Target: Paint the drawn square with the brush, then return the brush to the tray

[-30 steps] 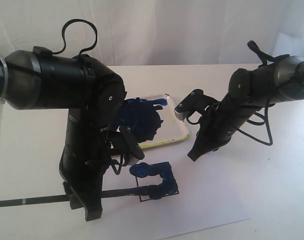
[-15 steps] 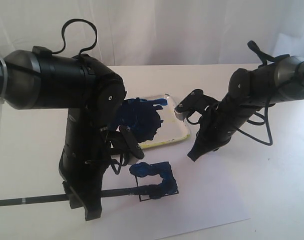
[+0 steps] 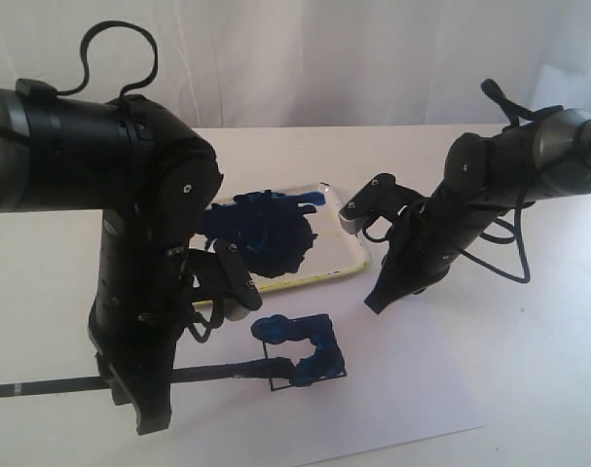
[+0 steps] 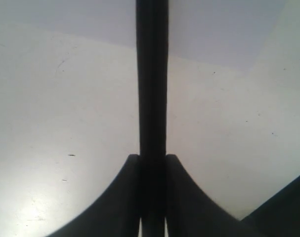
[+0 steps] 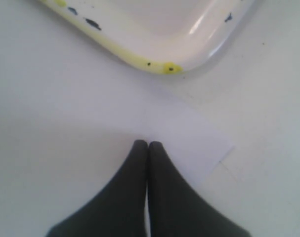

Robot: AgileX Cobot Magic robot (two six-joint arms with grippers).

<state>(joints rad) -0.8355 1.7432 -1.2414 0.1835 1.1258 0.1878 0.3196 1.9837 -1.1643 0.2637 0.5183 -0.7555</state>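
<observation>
Pinching the thin black brush [image 3: 207, 372] crosswise, the left tool [image 4: 152, 159] sets its bristles inside the streaky-blue drawn square [image 3: 319, 356] beside it. The right tool [image 5: 148, 144], pressed together, hovers by the glossy, yellow-rimmed tray [image 3: 351, 265].

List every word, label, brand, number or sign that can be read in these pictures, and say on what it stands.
None: no text can be read in any view.
The tray, the brush and the paper sheet carry no visible print.
The only drawn mark is the drawn square, partly painted blue.
</observation>
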